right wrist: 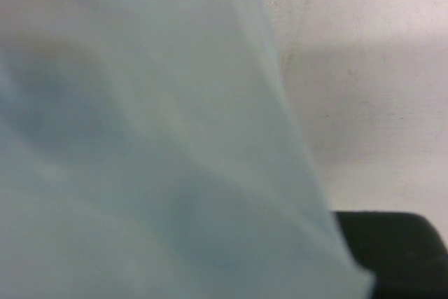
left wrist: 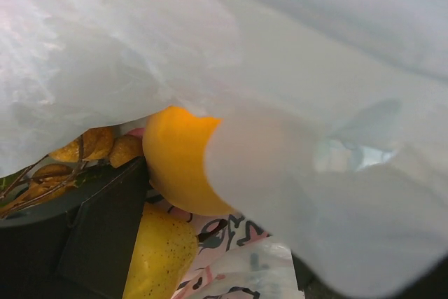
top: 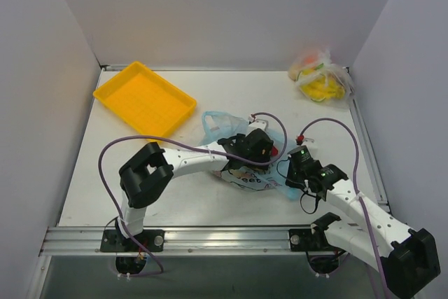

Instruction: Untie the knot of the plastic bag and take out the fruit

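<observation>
The plastic bag (top: 241,176), light blue with a white printed panel, lies at the table's middle. My left gripper (top: 260,149) is pushed into its mouth and stands open. In the left wrist view the fruit shows under the blue film: an orange (left wrist: 178,169) just ahead of the dark left finger (left wrist: 98,236), a yellow pear (left wrist: 157,257) below it, and a brown bunch (left wrist: 87,146) at the left. My right gripper (top: 289,171) is shut on the bag's right edge, and blue plastic (right wrist: 154,159) fills its wrist view. A loose handle loop (top: 213,122) rises at the back. The knot is hidden.
A yellow tray (top: 145,98) sits at the back left. A clear bag (top: 322,78) with yellow-orange contents rests in the back right corner. White walls close in the table on three sides. Purple cables arch over both arms.
</observation>
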Controlling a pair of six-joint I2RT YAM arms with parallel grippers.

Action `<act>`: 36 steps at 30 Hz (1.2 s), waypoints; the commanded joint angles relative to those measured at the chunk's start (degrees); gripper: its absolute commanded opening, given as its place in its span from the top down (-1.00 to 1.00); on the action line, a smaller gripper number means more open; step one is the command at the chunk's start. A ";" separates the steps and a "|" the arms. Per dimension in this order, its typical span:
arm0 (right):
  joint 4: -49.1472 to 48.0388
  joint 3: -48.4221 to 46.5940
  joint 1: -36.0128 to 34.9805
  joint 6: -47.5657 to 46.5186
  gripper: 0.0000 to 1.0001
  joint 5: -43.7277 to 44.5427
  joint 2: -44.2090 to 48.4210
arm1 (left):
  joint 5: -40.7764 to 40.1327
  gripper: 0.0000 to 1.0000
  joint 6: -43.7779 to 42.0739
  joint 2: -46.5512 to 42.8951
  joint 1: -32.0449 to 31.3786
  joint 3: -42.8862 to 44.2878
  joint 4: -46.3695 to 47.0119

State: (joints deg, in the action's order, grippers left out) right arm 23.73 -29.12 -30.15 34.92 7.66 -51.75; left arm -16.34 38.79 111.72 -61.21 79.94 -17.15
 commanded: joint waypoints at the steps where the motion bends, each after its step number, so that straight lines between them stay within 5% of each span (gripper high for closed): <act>1: 0.88 -0.05 -0.26 0.50 0.97 1.57 1.30 | -2.38 0.91 -0.02 -4.84 -0.05 -1.10 2.20; 15: 2.20 -1.46 -0.08 0.24 0.98 3.76 2.53 | 3.67 1.00 -6.26 -20.13 0.04 -4.62 5.28; 23: 2.20 -2.69 0.09 -0.20 0.98 4.12 1.65 | 2.19 1.00 -12.15 -30.33 3.72 0.91 -0.34; 36: 2.82 -4.80 0.09 -2.22 0.97 3.50 1.47 | 3.42 1.00 -11.45 -33.78 39.89 -5.93 -0.09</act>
State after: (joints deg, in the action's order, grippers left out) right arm 24.80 -31.42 -30.09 33.69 9.52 -50.04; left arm -13.45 27.86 76.27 -26.89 75.50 -18.74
